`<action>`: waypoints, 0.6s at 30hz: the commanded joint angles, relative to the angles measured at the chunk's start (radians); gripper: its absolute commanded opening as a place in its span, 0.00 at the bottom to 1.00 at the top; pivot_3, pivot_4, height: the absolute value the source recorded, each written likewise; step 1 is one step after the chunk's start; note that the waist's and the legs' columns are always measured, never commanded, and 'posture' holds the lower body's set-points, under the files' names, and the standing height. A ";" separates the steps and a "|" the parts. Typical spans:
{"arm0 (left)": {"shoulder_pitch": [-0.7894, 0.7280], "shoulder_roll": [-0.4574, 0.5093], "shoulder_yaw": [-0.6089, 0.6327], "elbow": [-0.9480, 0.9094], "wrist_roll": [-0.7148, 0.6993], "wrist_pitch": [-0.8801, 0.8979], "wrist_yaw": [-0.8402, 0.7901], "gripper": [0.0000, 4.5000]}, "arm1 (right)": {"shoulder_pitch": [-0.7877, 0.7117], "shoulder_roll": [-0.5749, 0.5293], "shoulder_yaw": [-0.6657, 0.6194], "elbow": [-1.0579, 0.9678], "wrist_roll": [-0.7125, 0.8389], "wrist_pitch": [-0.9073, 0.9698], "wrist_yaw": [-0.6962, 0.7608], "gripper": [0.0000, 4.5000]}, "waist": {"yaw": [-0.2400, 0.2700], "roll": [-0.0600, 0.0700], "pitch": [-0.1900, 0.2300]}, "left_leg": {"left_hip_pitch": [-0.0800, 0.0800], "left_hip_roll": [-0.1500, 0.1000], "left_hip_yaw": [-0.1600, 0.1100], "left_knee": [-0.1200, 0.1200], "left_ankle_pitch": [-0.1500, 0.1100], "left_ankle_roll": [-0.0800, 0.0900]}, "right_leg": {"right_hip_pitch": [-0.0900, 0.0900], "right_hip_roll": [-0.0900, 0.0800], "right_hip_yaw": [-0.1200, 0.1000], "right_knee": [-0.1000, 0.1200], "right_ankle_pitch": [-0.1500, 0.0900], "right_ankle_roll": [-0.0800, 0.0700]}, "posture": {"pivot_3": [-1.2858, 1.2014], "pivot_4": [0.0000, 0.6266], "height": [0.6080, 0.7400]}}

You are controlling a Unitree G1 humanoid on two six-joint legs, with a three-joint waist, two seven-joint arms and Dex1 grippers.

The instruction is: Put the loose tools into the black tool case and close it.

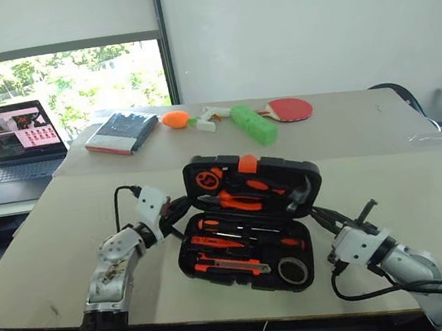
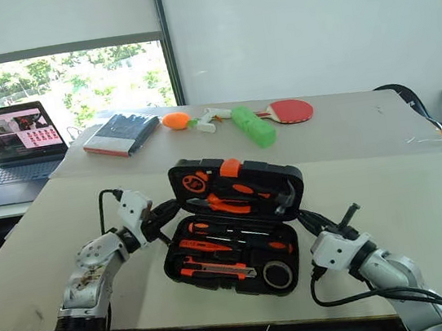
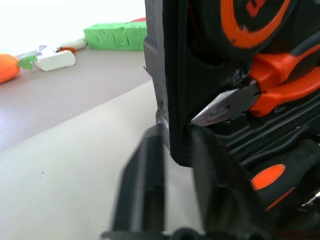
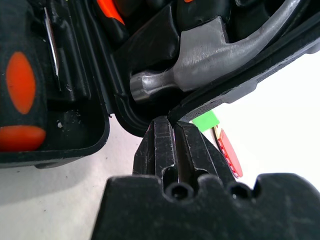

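Near table's [image 1: 422, 187] front edge: black moulded-plastic tool case [image 1: 249, 221] half-open; left gripper [image 3: 175, 150] nearly shut, pinching lid edge; right gripper [image 4: 175, 132] clenched at lid's rim.

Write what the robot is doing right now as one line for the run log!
case: black tool case half open, tools inside | left tool: closed on lid edge | right tool: shut at lid's other edge | step: closing

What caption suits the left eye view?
Both grippers, left and right, flank the half-open case full of tools.
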 commanded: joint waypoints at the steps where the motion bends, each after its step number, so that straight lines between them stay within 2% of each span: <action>1: 0.032 0.032 0.021 -0.054 -0.024 0.005 -0.009 0.59 | 0.038 -0.024 -0.033 -0.057 0.024 -0.048 -0.014 0.00 | 0.001 0.000 0.000 | 0.001 0.000 0.000 0.000 0.000 0.000 | 0.001 0.000 0.000 0.000 0.000 0.000 | 0.52 0.24 0.97; 2: 0.046 0.044 0.029 -0.066 -0.029 0.014 -0.012 0.68 | 0.059 -0.032 -0.036 -0.072 0.035 -0.048 -0.002 0.13 | 0.001 0.000 0.000 | 0.001 0.000 0.000 0.000 0.000 0.000 | 0.001 0.000 0.000 0.000 0.000 0.000 | 0.52 0.24 0.97; 4: 0.075 0.065 0.046 -0.096 -0.043 0.039 -0.014 0.76 | 0.096 -0.047 -0.047 -0.102 0.040 -0.060 0.004 0.22 | 0.001 0.000 0.000 | 0.004 0.000 0.000 0.000 0.000 0.000 | 0.005 0.000 0.000 -0.001 0.000 0.000 | 0.52 0.24 0.97; 6: 0.113 0.091 0.069 -0.125 -0.052 0.055 -0.012 0.94 | 0.147 -0.065 -0.060 -0.137 0.053 -0.072 0.015 0.38 | -0.001 0.000 0.000 | 0.008 0.001 0.000 -0.001 -0.001 0.001 | 0.009 0.000 -0.001 -0.002 -0.001 -0.001 | 0.52 0.24 0.97; 7: 0.134 0.105 0.081 -0.133 -0.055 0.059 -0.010 1.00 | 0.175 -0.075 -0.068 -0.156 0.051 -0.084 0.016 0.44 | -0.001 0.000 0.000 | 0.009 0.001 0.000 -0.002 -0.001 0.001 | 0.010 0.000 0.000 -0.002 -0.001 -0.001 | 0.52 0.24 0.97; 12: 0.247 0.171 0.147 -0.173 -0.074 0.091 -0.006 1.00 | 0.331 -0.122 -0.118 -0.227 0.025 -0.168 0.019 0.81 | -0.003 0.000 0.000 | 0.016 0.003 0.002 -0.002 -0.001 0.001 | 0.013 0.000 0.000 -0.001 -0.002 -0.002 | 0.52 0.24 0.97; 14: 0.288 0.193 0.188 -0.187 -0.099 0.132 -0.007 1.00 | 0.413 -0.138 -0.135 -0.260 0.062 -0.169 0.048 0.96 | -0.003 0.000 -0.001 | 0.015 0.003 0.002 -0.002 -0.001 0.000 | 0.012 0.000 0.000 0.000 -0.002 -0.002 | 0.52 0.24 0.97; 18: 0.354 0.256 0.225 -0.205 -0.148 0.206 -0.058 1.00 | 0.581 -0.182 -0.119 -0.360 0.272 0.002 0.187 0.98 | -0.001 -0.002 -0.001 | 0.016 0.004 0.003 -0.003 -0.001 0.000 | 0.013 0.000 -0.001 0.000 -0.003 -0.004 | 0.52 0.24 0.97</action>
